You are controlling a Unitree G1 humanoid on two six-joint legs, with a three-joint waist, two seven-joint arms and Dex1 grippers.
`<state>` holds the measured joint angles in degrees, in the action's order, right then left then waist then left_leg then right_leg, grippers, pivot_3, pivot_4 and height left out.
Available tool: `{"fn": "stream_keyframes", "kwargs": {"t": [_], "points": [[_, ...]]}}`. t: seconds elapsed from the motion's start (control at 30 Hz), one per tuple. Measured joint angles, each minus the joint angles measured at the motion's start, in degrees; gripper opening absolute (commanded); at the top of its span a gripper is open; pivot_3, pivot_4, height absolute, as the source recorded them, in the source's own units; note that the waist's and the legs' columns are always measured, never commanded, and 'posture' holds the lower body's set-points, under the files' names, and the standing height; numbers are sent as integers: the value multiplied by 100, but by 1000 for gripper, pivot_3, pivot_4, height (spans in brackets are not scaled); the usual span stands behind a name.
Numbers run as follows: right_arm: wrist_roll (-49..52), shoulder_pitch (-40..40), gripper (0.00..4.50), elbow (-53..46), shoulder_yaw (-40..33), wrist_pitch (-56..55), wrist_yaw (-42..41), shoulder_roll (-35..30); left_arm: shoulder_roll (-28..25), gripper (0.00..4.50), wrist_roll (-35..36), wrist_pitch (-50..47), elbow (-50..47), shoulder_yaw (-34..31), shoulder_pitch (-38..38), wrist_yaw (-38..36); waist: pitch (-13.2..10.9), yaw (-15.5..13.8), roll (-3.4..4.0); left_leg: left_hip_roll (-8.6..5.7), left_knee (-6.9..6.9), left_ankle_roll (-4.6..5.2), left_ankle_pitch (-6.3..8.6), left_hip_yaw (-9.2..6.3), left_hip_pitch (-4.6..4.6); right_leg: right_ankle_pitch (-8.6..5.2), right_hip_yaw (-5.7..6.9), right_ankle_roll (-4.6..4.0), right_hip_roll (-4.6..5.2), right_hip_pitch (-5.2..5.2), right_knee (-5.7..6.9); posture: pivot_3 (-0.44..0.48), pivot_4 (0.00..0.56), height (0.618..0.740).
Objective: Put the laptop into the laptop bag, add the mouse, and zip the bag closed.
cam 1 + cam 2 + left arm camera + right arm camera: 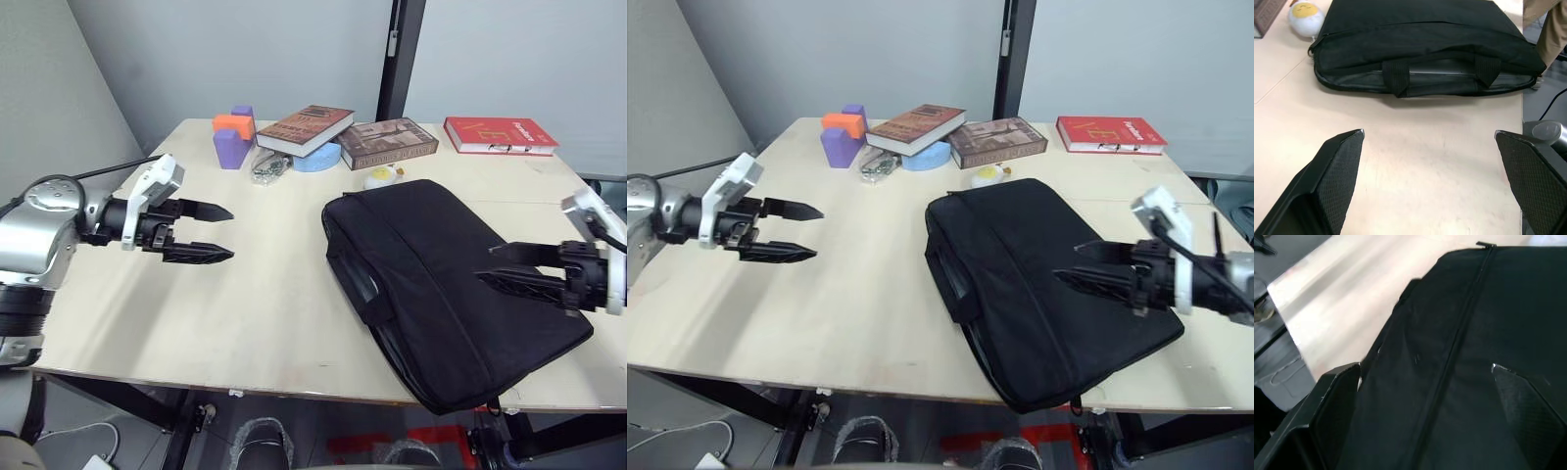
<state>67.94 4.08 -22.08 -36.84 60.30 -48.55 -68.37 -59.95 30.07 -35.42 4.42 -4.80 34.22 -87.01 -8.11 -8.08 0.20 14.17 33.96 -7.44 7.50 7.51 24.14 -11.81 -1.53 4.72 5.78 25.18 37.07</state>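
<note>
Pale wood forms the table on which the laptop bag, black fabric and the largest thing in view, lies flat toward the robot's right, its handles turned to the bare middle of the table. A silver-grey strip, seemingly the laptop, shows in the bag's mouth between the handles. The right gripper hovers over the bag's near right corner, fingers spread and holding nothing. The left gripper hangs above bare table well apart from the bag, fingers likewise spread and empty. Three books, purple and orange blocks and a blue disc line the far edge; a white-and-yellow plush egg sits just beside the bag's far corner. No white mouse can be picked out, so the plush could be seized in its place. The mouth, as the left wrist view shows it, looks unzipped; pulling the zip with nothing bracing the bag could drag it toward the table's near edge, which its corner already overhangs.
</note>
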Motion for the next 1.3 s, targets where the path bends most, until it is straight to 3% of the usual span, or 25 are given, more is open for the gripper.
{"fn": "stream_keyframes", "kwargs": {"t": [0.13, 0.3, 0.5, 0.73, 0.93, 1.1, 1.2, 1.3], "points": [[-957, 401, 4472, 589, -518, -485, -904, -73, -193, 4500, 49, 42, 23, -230, -253, 32, 0, 15, -1, -1, 7, 4, 0, 2, 0, -1, -1, -2, 3, 0, 2, 0, 150, 725], [-1581, 459, 4472, 808, -823, -769, -1330, -103, -227, 4500, 62, 118, 158, -416, -330, 134, 0, 37, -1, 0, 12, 7, -1, 2, -3, -1, -2, -2, 2, -1, 9, 0, 150, 725], [-1729, 344, 4472, 778, -839, -752, -1427, -64, -225, 4500, 75, 156, 239, -418, -327, 211, 0, 49, -1, 0, 13, 10, -1, 2, -2, -1, -2, -4, 2, -1, 10, 0, 150, 725], [-1748, 338, 4472, 488, -1017, -472, -1276, 184, 234, 4500, 108, 116, 664, -328, 247, 395, 0, -2, 0, 0, 23, 12, -1, 2, -2, -1, -4, -5, 3, -2, 16, 0, 150, 725], [-1631, 326, 4472, -88, -1235, -267, -945, 448, 1192, 4500, -178, 402, 1766, 110, 1186, 611, 2, -75, -1, -1, 47, 16, -1, 0, 0, -1, -7, -7, 5, -2, 35, 0, 150, 725], [-1174, 110, 4472, -845, -1231, -68, -521, 557, 2233, 4500, -469, 247, 3634, 391, 2390, 874, 3, -88, -2, -3, 71, 19, -1, -3, -1, 1, -11, -9, 6, -8, 50, 0, 150, 725], [-786, -117, 4472, -1251, -1230, 48, -186, 560, 2805, 4500, -899, 469, 4944, 494, 2964, 1448, 3, -65, -3, -4, 77, 22, 1, -4, -3, 2, -13, -8, 6, -17, 46, 0, 150, 725], [-165, -450, 4472, -1661, -1253, 124, 364, 541, 3556, 4500, -1215, 674, 6247, 362, 3313, 2596, 2, -78, -3, -8, 85, 27, 4, -12, -1, 3, -9, -7, 8, -26, 43, 0, 150, 725]]}}
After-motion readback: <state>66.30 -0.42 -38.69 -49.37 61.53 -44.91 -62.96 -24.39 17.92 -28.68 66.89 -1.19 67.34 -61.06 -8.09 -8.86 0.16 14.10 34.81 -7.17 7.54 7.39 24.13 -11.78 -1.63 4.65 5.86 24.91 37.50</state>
